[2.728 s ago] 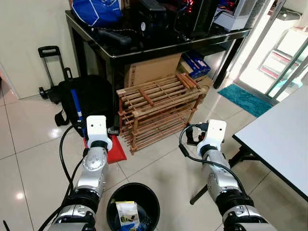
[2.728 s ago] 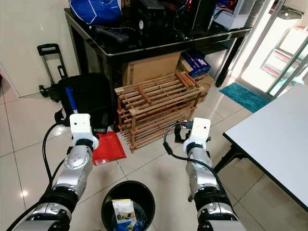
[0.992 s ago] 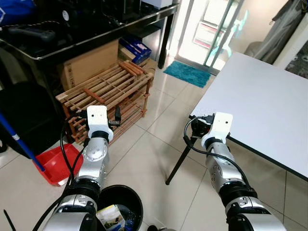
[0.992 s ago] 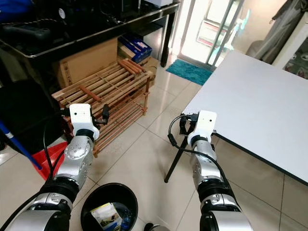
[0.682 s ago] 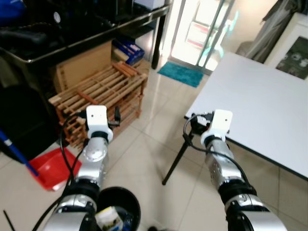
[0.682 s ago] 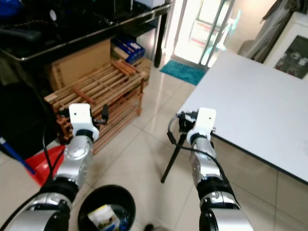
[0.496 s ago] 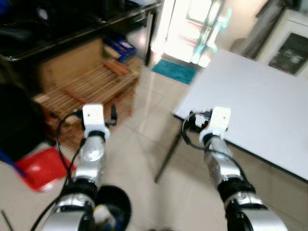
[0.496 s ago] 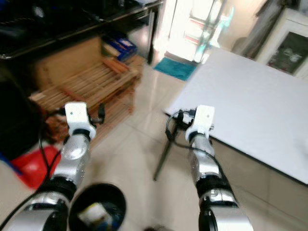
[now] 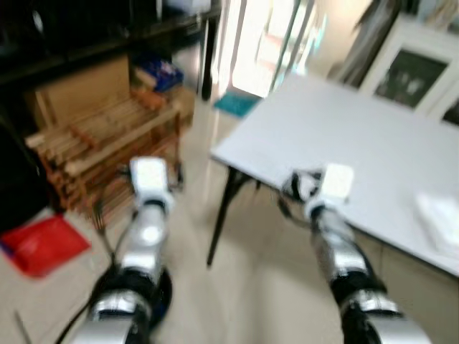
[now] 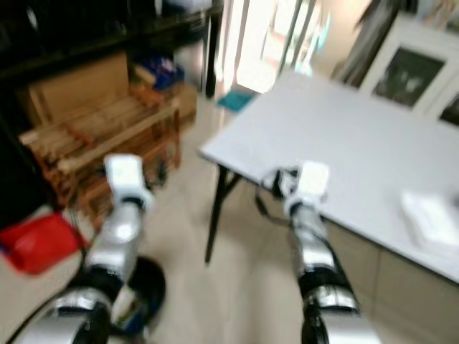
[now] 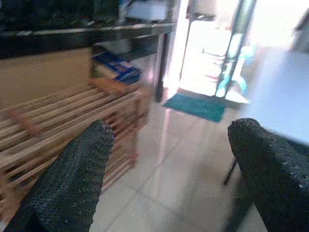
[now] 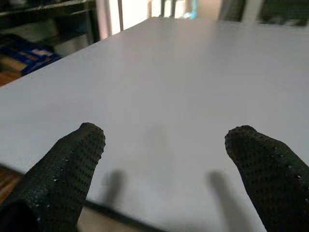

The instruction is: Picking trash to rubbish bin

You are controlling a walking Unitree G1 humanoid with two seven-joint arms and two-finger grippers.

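Note:
The head views are blurred. A black rubbish bin (image 10: 148, 288) stands on the floor at the bottom left, partly hidden by my left arm. A flat white item (image 9: 439, 221) lies on the white table (image 9: 344, 136) at the right; its kind is too blurred to tell. My left gripper (image 11: 166, 140) is open with nothing between its fingers (image 11: 72, 179), held over the tiled floor and facing the wooden rack (image 11: 58, 125). At the table's near edge my right gripper (image 12: 164, 140) is open and empty, well above the tabletop (image 12: 183, 72).
A slatted wooden rack (image 9: 93, 143) stands at the left under a dark table, with a cardboard box (image 9: 72, 89) behind it. A red dustpan (image 9: 39, 244) lies on the floor. A black table leg (image 9: 222, 215) slants down ahead. A teal mat (image 11: 198, 106) lies by the bright doorway.
The camera has swung right: rack and dustpan slid left, the white table came to the middle, and the white item came into view. Both grippers stay open.

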